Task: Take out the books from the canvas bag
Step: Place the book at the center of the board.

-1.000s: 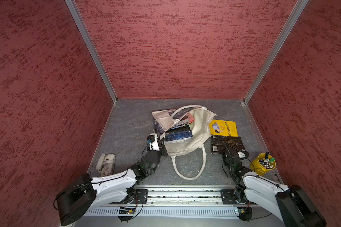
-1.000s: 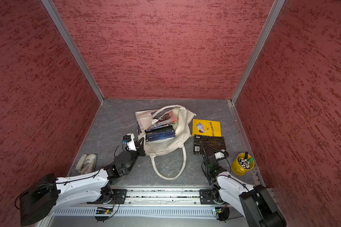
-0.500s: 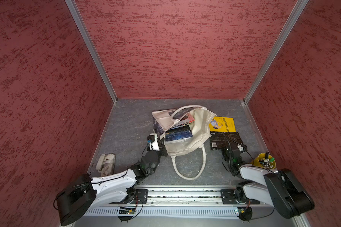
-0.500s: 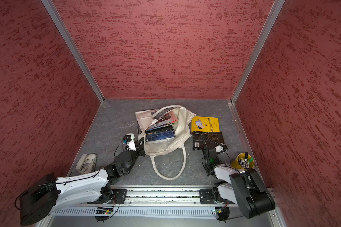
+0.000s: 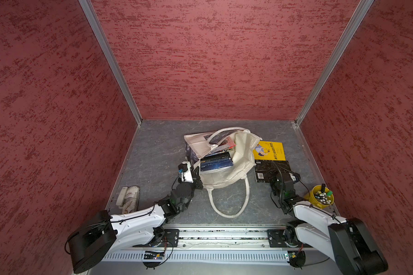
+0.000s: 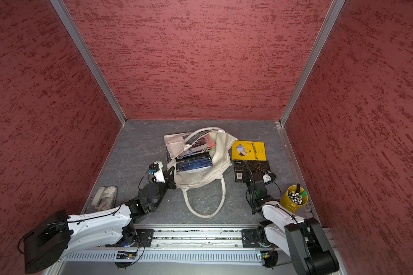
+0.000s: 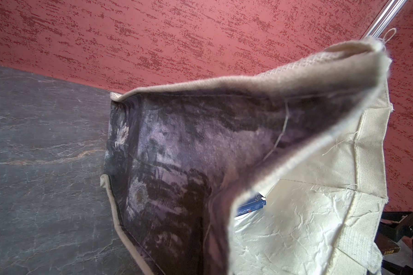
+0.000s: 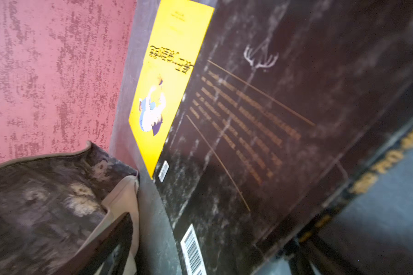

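The canvas bag (image 5: 224, 181) lies mid-table (image 5: 157, 152) with a stack of books (image 5: 216, 162) inside and one handle loop (image 5: 227, 214) on the table before it. Right of the bag two books lie flat, touching, the cartoon-cover book (image 5: 270, 151) behind the barcoded book (image 5: 262, 169). A pen bucket (image 6: 289, 206) stands front right, and a bundle (image 5: 129, 198) lies front left.

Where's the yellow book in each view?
Top view: yellow book lies flat, right of the canvas bag and behind the black book.
Top view: same spot, bag to its left.
Left wrist: not in it.
Right wrist: yellow cover next to the black book.
Shared landmark: the canvas bag, in all four.
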`<move>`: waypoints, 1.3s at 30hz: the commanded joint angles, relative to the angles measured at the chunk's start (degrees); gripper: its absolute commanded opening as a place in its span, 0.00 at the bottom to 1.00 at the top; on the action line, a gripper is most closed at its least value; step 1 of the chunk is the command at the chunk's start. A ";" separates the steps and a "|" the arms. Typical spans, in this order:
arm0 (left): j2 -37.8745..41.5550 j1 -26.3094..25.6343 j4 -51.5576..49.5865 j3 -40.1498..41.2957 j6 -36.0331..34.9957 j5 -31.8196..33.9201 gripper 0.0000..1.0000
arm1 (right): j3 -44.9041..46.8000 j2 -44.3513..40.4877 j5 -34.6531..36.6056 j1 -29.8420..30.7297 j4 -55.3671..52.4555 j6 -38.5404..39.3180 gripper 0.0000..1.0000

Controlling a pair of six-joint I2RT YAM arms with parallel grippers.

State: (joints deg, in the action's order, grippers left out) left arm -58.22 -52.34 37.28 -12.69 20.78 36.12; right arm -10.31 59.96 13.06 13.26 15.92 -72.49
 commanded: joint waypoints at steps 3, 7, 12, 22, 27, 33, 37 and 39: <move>-0.11 0.40 -0.82 -1.21 -0.21 0.61 0.00 | -4.50 -5.96 -0.30 -0.41 -13.22 0.28 0.99; -0.21 0.42 -0.87 -1.29 -0.21 0.44 0.00 | -5.62 -10.45 -1.09 -0.37 -17.81 -0.98 0.99; 0.14 0.47 -0.98 -1.20 -0.22 0.35 0.00 | -7.75 -13.26 -1.89 -0.37 -22.89 -0.39 0.99; 0.31 0.40 -1.25 -1.36 -0.16 0.17 0.00 | -9.56 -19.34 -7.04 -0.33 -25.09 2.30 0.98; 0.16 0.44 -0.94 -1.44 -0.30 0.14 0.00 | -11.17 -21.96 -9.18 3.21 -20.51 4.63 0.92; -0.80 0.40 -0.09 -1.38 -0.54 -0.83 0.00 | -16.15 -16.76 -4.07 15.21 -14.85 7.40 0.89; -0.72 0.44 0.23 -1.20 -0.91 -1.01 0.00 | -19.07 -12.50 1.97 23.81 -12.21 8.23 0.87; -0.50 0.39 0.24 -1.12 -1.05 -0.74 0.00 | -19.85 -11.11 5.05 27.60 -10.17 8.98 0.86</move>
State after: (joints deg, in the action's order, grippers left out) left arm -58.61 -52.34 37.28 -12.86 20.73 35.66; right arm -28.32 47.81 11.57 37.54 1.37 -65.23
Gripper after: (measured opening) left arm 0.064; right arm 0.861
